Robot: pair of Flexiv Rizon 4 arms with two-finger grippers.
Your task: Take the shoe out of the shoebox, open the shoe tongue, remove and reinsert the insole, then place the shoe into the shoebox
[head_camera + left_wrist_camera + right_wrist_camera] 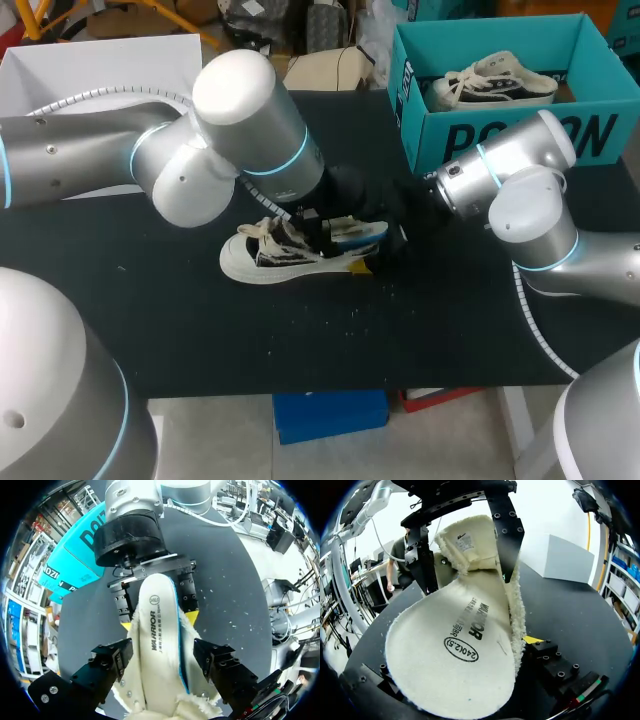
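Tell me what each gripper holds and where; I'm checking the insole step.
The left gripper clamps the shoe across its fleece-lined opening; the right gripper appears to pinch the insole at its heel end.

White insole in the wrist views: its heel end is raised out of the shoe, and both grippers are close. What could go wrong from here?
The flat white insole has its heel end out of the black-and-white canvas shoe; pushed back, it may buckle or snag on the cream fleece lining.
The left gripper and right gripper sit at the same shoe opening and might collide.
The teal cardboard shoebox already holds another shoe, so room looks tight.
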